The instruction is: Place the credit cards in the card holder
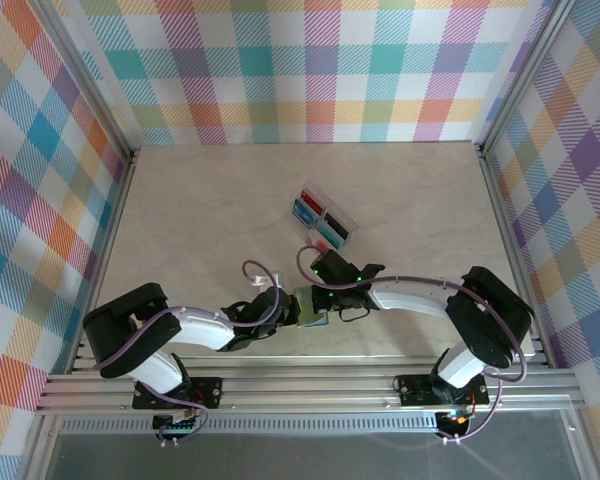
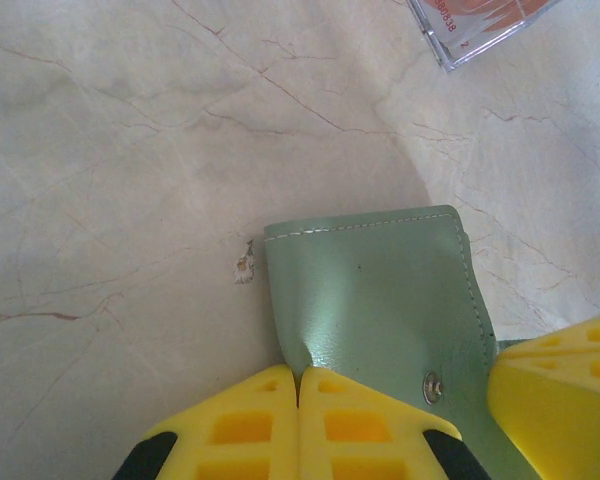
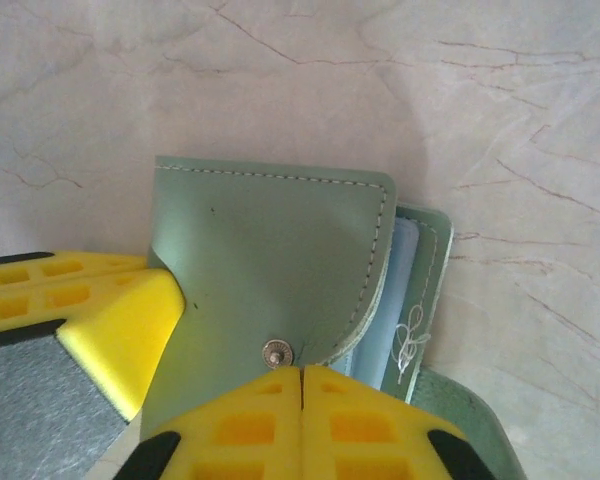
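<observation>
Centrally on the table [image 1: 200, 220], the left gripper [image 2: 298, 425], fingers pressed together, pinches the wallet's [image 2: 370, 300] left edge; the right gripper [image 3: 302, 425], likewise closed, pinches its flap beside the snap [image 3: 277, 351]. Cards [image 1: 305, 210] lie in the tray [image 1: 342, 208] just beyond.

Overhead; wrist close-ups of card holder [image 3: 270, 250]

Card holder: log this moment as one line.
card holder: gripped by both claws | left claw: shut on its edge | right claw: shut on flap by snap | credit cards: in clear tray
</observation>
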You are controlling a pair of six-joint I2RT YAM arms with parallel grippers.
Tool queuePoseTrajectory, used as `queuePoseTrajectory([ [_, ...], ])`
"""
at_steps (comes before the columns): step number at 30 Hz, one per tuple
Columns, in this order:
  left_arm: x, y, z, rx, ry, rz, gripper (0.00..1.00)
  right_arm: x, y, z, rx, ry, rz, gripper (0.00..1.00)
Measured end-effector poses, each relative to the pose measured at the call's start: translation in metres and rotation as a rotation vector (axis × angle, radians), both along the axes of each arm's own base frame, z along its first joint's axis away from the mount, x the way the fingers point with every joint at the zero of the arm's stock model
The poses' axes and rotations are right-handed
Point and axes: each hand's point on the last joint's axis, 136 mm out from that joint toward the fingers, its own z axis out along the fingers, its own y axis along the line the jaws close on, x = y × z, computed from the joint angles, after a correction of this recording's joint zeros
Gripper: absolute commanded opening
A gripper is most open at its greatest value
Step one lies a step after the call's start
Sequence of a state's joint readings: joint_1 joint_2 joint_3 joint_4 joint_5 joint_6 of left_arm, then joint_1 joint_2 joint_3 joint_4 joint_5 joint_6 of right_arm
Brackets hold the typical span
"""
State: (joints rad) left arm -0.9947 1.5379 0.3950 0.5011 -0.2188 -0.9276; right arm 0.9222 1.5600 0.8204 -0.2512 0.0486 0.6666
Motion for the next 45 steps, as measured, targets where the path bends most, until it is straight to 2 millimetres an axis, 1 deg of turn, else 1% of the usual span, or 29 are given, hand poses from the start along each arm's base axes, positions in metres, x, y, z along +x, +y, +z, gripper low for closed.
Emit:
queuePoseTrajectory([
  [4, -0.003, -0.004, 0.001, 0.028, -0.02, -0.009, 0.0, -0.001, -0.001, 0.014, 0.027, -0.031, 0.001, 0.0],
  [8, -0.014, -0.024, 0.005, 0.052, -0.021, -0.075, 0.0, -0.007, -0.009, 0.033, 0.023, -0.061, 0.013, 0.0],
  [14, -0.011, -0.052, 0.012, 0.033, -0.012, -0.123, 0.01, -0.008, -0.028, 0.045, -0.023, -0.103, -0.002, 0.0],
  [16, -0.01, -0.059, 0.012, 0.021, -0.005, -0.135, 0.07, -0.009, -0.03, 0.047, -0.029, -0.107, 0.002, 0.0],
  [18, -0.012, -0.062, 0.01, 0.009, 0.008, -0.142, 0.19, -0.01, -0.03, 0.046, -0.031, -0.106, 0.012, 0.0],
  [19, -0.013, -0.063, 0.009, 0.009, 0.013, -0.148, 0.23, -0.011, -0.029, 0.046, -0.028, -0.105, 0.018, 0.0],
  [26, -0.012, -0.061, 0.008, 0.0, 0.03, -0.148, 0.3, -0.013, -0.018, 0.051, 0.014, -0.111, 0.07, 0.0],
  [28, -0.011, -0.057, 0.009, -0.016, 0.038, -0.142, 0.34, -0.013, -0.016, 0.051, 0.02, -0.113, 0.08, 0.0],
  [30, -0.01, -0.048, 0.01, -0.034, 0.049, -0.127, 0.39, -0.011, -0.012, 0.051, 0.032, -0.119, 0.09, 0.01],
  [35, -0.013, -0.005, 0.012, 0.003, 0.067, -0.063, 0.49, -0.007, -0.002, 0.048, 0.044, -0.117, 0.099, 0.03],
  [38, -0.019, 0.015, 0.012, 0.051, 0.084, -0.041, 0.49, -0.004, 0.005, 0.048, 0.046, -0.118, 0.101, 0.05],
  [41, -0.022, 0.03, 0.014, 0.097, 0.093, -0.021, 0.48, -0.003, 0.012, 0.046, 0.045, -0.116, 0.109, 0.07],
  [45, -0.025, 0.048, 0.019, 0.126, 0.097, 0.008, 0.48, -0.003, 0.019, 0.042, 0.032, -0.109, 0.122, 0.13],
])
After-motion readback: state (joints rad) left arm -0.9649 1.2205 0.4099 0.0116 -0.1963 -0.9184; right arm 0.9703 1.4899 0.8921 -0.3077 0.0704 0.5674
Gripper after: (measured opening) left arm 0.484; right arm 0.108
